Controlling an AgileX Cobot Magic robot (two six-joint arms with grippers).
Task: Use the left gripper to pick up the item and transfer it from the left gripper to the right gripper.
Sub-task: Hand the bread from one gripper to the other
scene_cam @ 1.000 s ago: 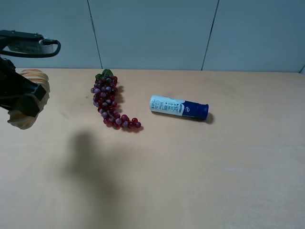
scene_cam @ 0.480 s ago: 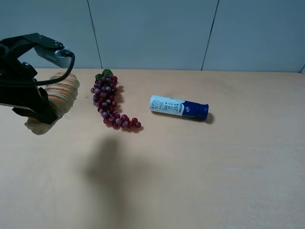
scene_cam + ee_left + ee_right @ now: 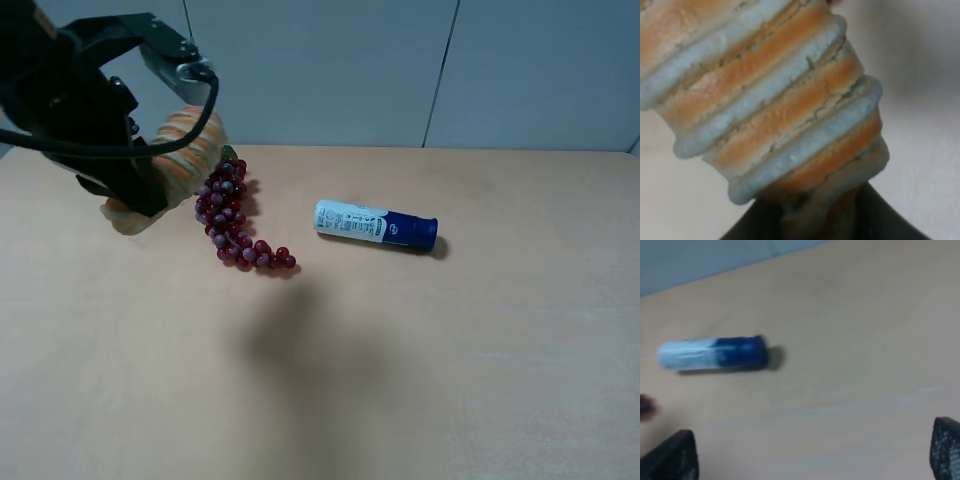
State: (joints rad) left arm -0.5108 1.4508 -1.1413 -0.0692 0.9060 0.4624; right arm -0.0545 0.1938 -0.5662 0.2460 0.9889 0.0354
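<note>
The bread loaf, tan with orange-brown ridges, is held in the air at the upper left of the exterior view, tilted, just left of the grape bunch. My left gripper is shut on it. In the left wrist view the loaf fills the frame, with dark fingers clamped on its end. My right gripper does not show in the exterior view; in the right wrist view its two black fingertips stand far apart at the frame's corners, open and empty.
A purple grape bunch lies on the tan table just right of the loaf. A white-and-blue tube lies near the middle; it also shows in the right wrist view. A grey wall stands behind.
My left gripper has carried the loaf up and to the right, from the far left edge to just beside the grapes. Its shadow on the table has slid right.
</note>
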